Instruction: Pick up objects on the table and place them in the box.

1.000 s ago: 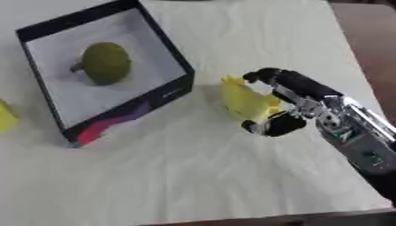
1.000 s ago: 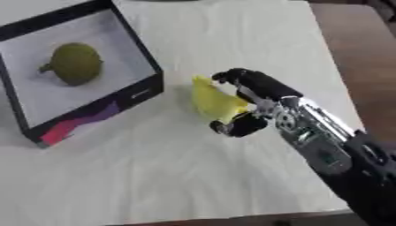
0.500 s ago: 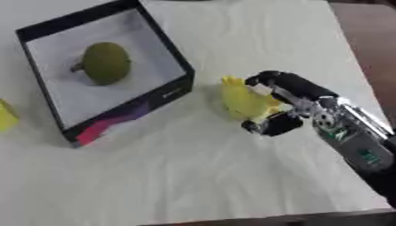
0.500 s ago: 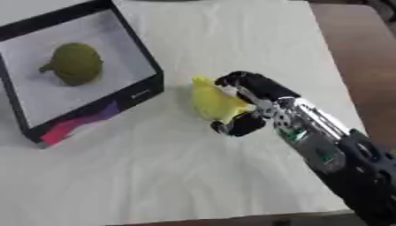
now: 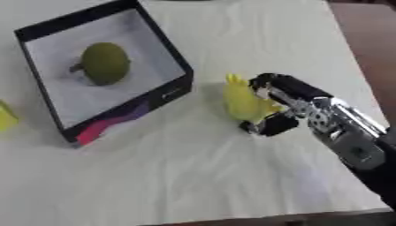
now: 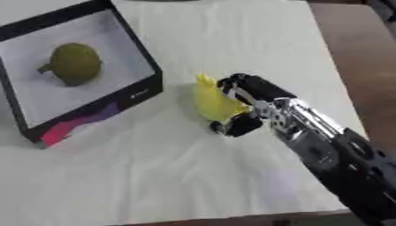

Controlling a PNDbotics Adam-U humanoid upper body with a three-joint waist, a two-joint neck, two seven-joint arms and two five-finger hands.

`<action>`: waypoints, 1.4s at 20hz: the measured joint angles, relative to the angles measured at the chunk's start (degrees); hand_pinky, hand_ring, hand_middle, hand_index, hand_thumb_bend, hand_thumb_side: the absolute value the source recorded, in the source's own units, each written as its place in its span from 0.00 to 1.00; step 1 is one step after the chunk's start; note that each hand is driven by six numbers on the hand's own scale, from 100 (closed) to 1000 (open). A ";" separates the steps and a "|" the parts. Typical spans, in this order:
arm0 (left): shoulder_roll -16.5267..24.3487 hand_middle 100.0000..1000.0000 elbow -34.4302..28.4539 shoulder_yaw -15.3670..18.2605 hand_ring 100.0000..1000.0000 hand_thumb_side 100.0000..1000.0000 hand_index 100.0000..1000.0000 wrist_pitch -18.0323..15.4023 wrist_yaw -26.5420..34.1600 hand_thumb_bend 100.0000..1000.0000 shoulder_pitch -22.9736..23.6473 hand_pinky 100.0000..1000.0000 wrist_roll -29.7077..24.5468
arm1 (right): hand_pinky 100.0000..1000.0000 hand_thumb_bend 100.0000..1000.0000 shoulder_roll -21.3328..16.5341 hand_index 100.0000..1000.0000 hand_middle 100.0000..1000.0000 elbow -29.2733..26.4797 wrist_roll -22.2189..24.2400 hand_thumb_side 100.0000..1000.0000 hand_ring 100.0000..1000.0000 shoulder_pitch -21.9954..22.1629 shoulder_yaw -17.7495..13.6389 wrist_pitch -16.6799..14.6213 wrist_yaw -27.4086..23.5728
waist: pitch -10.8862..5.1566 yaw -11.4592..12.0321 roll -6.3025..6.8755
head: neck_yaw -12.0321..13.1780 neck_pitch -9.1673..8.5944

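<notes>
Right hand (image 5: 282, 106): enters from the lower right corner of the desk (image 5: 193, 176), forearm running diagonally up and to the left. The fingers (image 5: 271, 84) are curled over the top and right side of a yellow object (image 5: 244, 103), and the thumb (image 5: 267, 126) closes in beneath it, so the hand is closed around the object. The object is resting on the desk surface.

Yellow object: an irregular form with a pointed tip at its top; its exact identity cannot be made out. It sits near the middle of the desk, just beside the right-hand near corner of the box (image 5: 166, 95), apart from the box wall.

Box: black walls, white interior floor, open at the top, with a pink and purple marking on its near outer wall. It occupies the far left area of the desk and lies turned at an angle to the desk edges. Inside it, on the white floor near the middle, lies a round olive-green fruit (image 5: 104, 64) with a short stem on its left.

A second yellow item (image 5: 6, 117) shows partly at the left edge of the desk, outside the box and just beside its left wall.

Desk covering: a plain white cloth. Brown surface shows beyond its right edge.

Left hand: appears in neither view.
</notes>
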 measured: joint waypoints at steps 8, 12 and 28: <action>-0.01 0.72 0.02 0.00 0.69 0.72 0.77 0.02 -0.02 0.00 0.00 0.81 -0.08 | 0.86 0.33 -0.02 0.77 0.56 -1.25 -2.27 0.31 0.91 0.52 0.05 0.10 -0.30 | 0.00 0.00 0.00 | -0.04 0.01; -0.01 0.72 0.02 0.00 0.69 0.72 0.77 0.02 -0.03 0.00 0.03 0.81 -0.08 | 0.85 0.26 -0.09 0.75 0.54 -3.03 -3.13 0.30 0.89 1.03 0.04 0.03 -0.71 | 0.00 -0.01 0.00 | -0.03 0.02; 0.03 0.72 0.03 0.01 0.70 0.71 0.77 -0.22 -0.11 0.00 0.37 0.81 0.15 | 0.85 0.20 -6.08 0.73 0.49 -6.05 -10.04 0.21 0.85 -3.78 -3.05 -5.43 -8.03 | -0.06 0.28 0.00 | -0.15 0.00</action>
